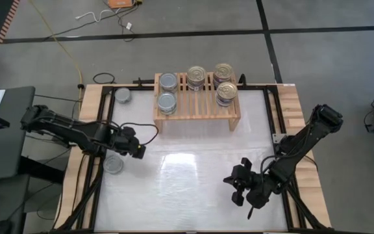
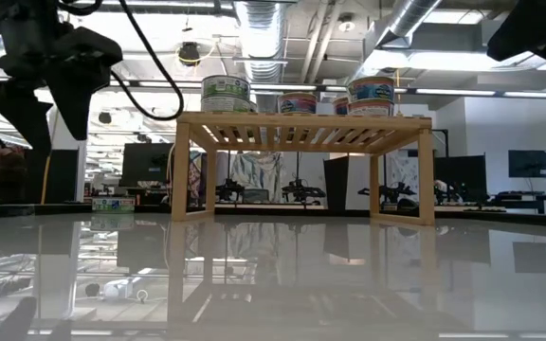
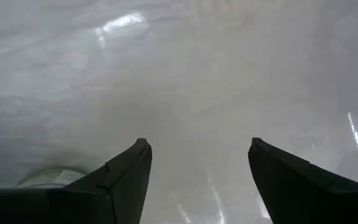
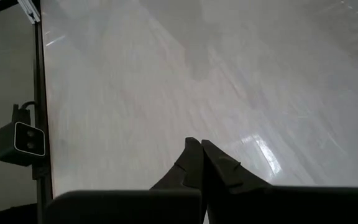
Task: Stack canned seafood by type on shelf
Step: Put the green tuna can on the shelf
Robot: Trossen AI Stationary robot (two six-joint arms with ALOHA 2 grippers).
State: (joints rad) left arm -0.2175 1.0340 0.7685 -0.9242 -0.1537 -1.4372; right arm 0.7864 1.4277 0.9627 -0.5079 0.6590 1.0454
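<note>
- The shelf (image 1: 197, 110) stands in the upper middle of the high view, at the far edge of the white table (image 1: 187, 182); in the low view it fills the centre of the frame, tins lined up along its slatted top.
- On it sit two silver-topped cans (image 1: 167, 82) in the left column — one behind, one in front (image 1: 166, 103) — a gold-topped can (image 1: 197, 77) in the middle, and two more gold-topped stacks on the right (image 1: 223, 71), (image 1: 226, 92).
- Two silver-topped tins lie off the shelf: one (image 1: 123, 96) at the upper left, just beside the shelf's left end, and another (image 1: 113, 164) at the left edge of the table, lower down.
- The left gripper (image 1: 137, 148) hangs over the left side of the table, near and just above-right of that lower tin; its fingers (image 3: 129, 171) are spread wide apart and grasp nothing — a tin's pale-green rim (image 3: 51, 177) peeks in at the lower left of the left wrist view.
- The right gripper (image 1: 237, 188) sits over the lower right of the table, well apart from the shelf; in the right wrist view its fingertips (image 4: 194, 158) are pressed together, clenched on nothing.
</note>
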